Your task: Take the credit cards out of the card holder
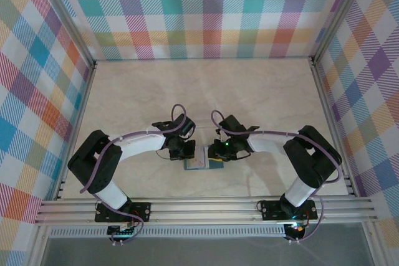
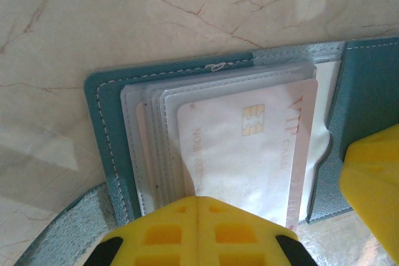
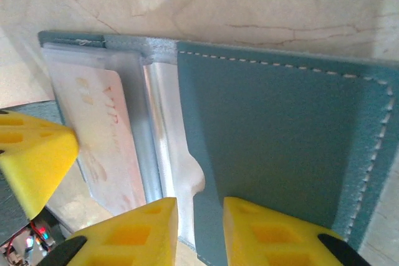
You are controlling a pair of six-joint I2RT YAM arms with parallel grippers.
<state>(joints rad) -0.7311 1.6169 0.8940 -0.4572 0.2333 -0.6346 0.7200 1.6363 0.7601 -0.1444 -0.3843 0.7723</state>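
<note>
The teal-blue card holder (image 1: 201, 165) lies open on the table between my two grippers. In the left wrist view its left flap (image 2: 100, 110) carries a stack of clear sleeves. A pale credit card (image 2: 249, 147) with a gold chip and a pinkish band lies skewed on top. My left gripper (image 2: 198, 199) is shut, and the card's near edge runs in under its tips. My right gripper (image 3: 201, 207) stands slightly open over the near edge of the right flap (image 3: 280, 135), straddling the pocket's edge. The card (image 3: 103, 135) shows at the left there.
The marble-patterned tabletop (image 1: 206, 91) stretches behind the wallet. Checked walls (image 1: 206, 10) and metal rails close it in on three sides. Both arms bend inward, and their wrists meet near the front middle.
</note>
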